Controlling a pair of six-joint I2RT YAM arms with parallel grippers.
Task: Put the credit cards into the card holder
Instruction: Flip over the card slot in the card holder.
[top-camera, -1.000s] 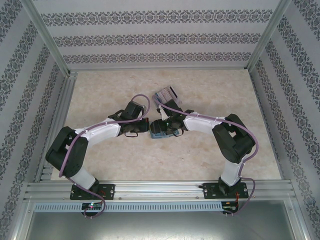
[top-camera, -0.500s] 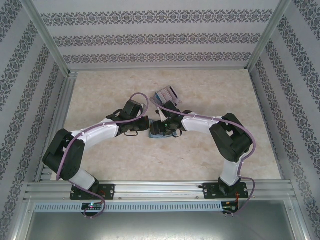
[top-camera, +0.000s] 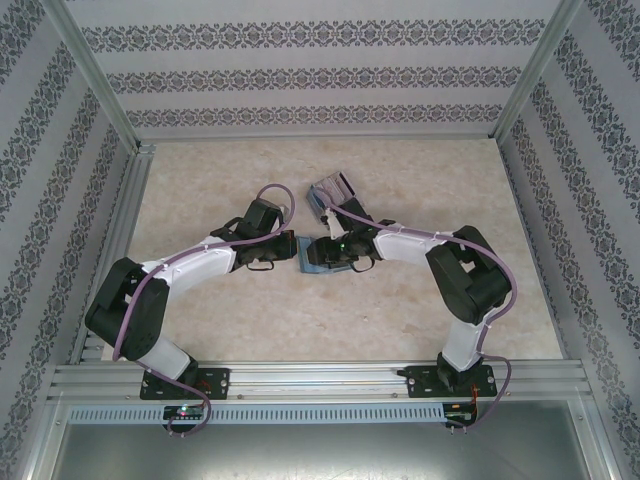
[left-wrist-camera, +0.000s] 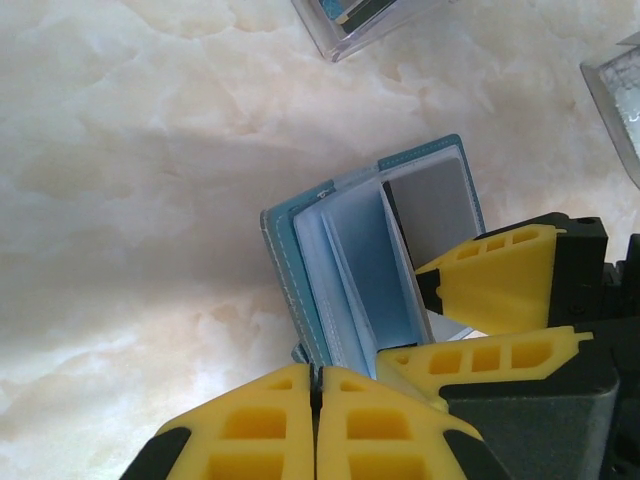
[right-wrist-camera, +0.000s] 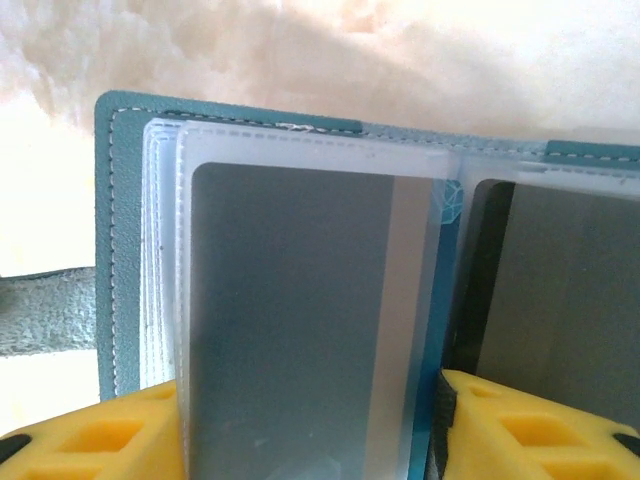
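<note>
Right wrist view: a grey card (right-wrist-camera: 290, 320) sits in a clear sleeve of the open card holder (right-wrist-camera: 125, 250), mid-table.
Right gripper (right-wrist-camera: 310, 400): fingers parted astride that card; whether they clamp it, I cannot tell.
Left gripper (left-wrist-camera: 315, 420): fingers pressed together at the holder's edge.
Credit cards (top-camera: 333, 189): piled just beyond the holder.
Progress: probably partway, with the pile left to load.

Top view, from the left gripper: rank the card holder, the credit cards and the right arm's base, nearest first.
1. card holder: right up against the left gripper, on its right side.
2. credit cards: farther back on the table, to the right.
3. right arm's base: farthest by a wide margin, at the near edge on the right.
</note>
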